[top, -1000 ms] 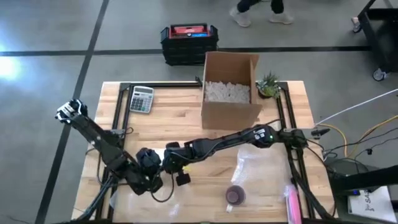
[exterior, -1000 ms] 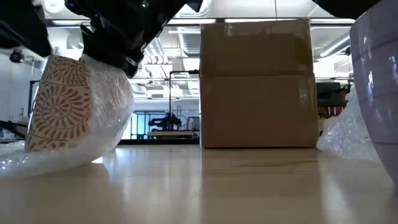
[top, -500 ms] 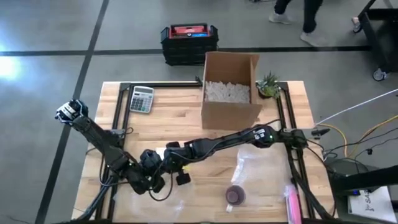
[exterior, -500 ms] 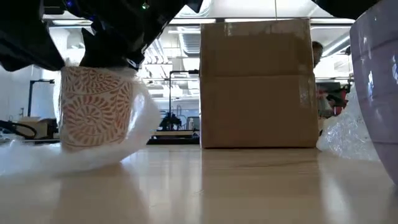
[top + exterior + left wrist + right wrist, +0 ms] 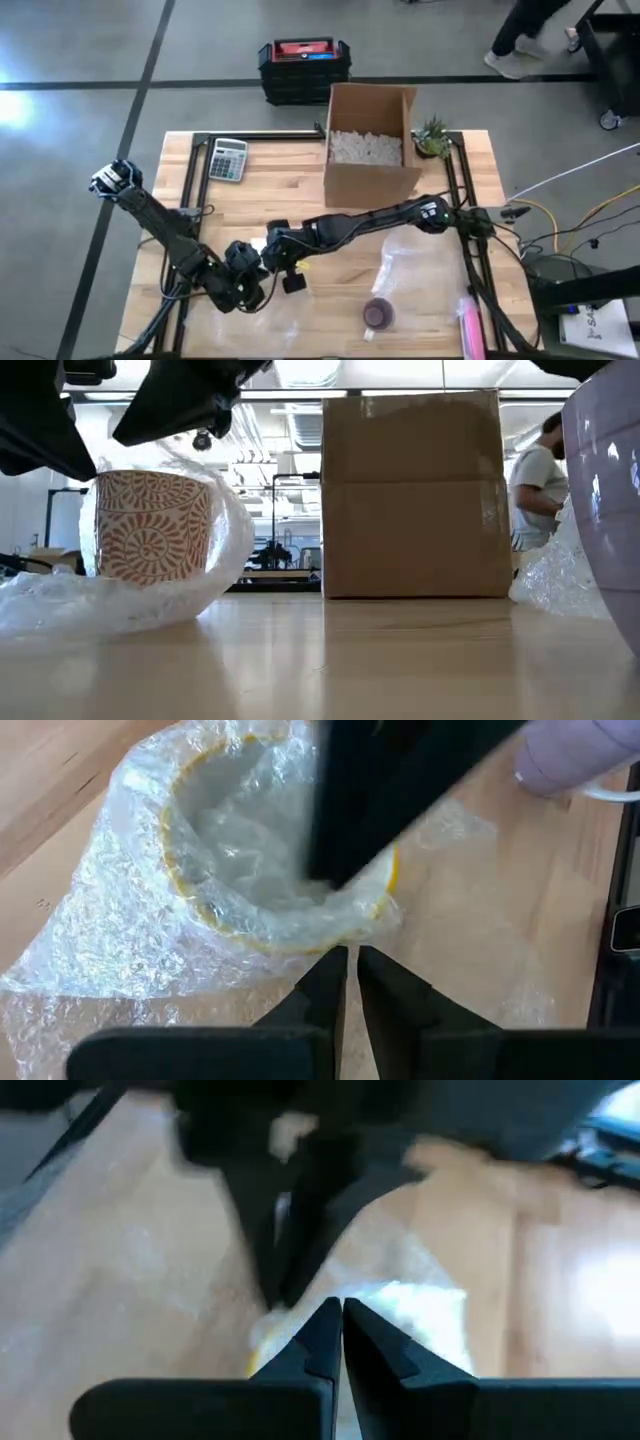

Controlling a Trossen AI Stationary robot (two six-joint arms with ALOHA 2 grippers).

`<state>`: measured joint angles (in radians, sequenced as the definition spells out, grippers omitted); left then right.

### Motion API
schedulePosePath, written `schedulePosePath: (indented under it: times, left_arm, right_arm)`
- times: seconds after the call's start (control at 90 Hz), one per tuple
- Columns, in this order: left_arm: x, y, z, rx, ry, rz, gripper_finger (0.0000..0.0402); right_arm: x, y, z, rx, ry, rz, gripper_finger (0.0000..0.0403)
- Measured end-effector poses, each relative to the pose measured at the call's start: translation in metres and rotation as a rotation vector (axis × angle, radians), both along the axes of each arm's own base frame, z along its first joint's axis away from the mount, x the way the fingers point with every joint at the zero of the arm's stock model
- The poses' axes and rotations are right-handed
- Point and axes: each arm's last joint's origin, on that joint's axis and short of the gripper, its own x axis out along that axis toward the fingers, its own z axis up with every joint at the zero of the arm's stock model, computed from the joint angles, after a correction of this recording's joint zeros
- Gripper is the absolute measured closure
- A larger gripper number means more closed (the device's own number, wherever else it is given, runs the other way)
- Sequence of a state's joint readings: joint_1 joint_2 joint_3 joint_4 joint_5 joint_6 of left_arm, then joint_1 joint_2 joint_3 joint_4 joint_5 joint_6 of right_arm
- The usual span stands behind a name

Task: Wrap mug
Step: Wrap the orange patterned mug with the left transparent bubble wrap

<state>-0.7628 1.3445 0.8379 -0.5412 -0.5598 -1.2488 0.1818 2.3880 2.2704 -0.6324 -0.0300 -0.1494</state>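
Bench [image 5: 290, 185]: pale wooden planks with a dark frame along its edges; grey floor with dark lines all round.
On the bench: an open cardboard box [image 5: 368, 145] with white filling at the far middle, a calculator [image 5: 227, 158] at the far left, a small plant [image 5: 432, 136] just right of the box, a purple cup [image 5: 378, 314] near the front, and a loose plastic sheet [image 5: 420, 265] to its right.
Room: a black crate [image 5: 303, 68] on the floor beyond the bench; a person [image 5: 535, 480] stands behind the box in the low view.
Mug [image 5: 150, 525]: patterned orange and white, upright at the front left of the bench, in a nest of bubble wrap [image 5: 110, 605] that rises round its sides.
My left claw [image 5: 348, 980]: just above the mug's wrapped rim, fingers pressed nearly together, pinching nothing I can see.
My right claw [image 5: 335, 1335]: reaching across from the right to the same spot, fingers pressed together above the wrap.
Change: a second ago the mug leaned over with wrap across its face; now it stands straight with its pattern showing. The dark arm above it has lifted off its top. The person has come into the low view.
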Motion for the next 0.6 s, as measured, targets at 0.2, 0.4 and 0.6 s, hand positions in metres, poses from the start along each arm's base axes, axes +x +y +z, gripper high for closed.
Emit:
schedulePosePath:
  times: [0.2,0.4,0.6]
  left_arm:
    - [0.0,0.0,0.001,-0.021,0.006,-0.002,0.0382]
    - [-0.001,0.0,0.0,-0.02,0.016,-0.005,0.0382]
    - [-0.001,0.0,0.001,-0.026,0.016,-0.006,0.0382]
  right_arm:
    - [0.006,0.0,-0.054,-0.009,0.131,-0.018,0.0403]
    - [0.005,0.0,-0.05,-0.017,0.123,-0.01,0.0403]
    - [-0.001,-0.004,-0.008,-0.032,0.058,0.01,0.0403]
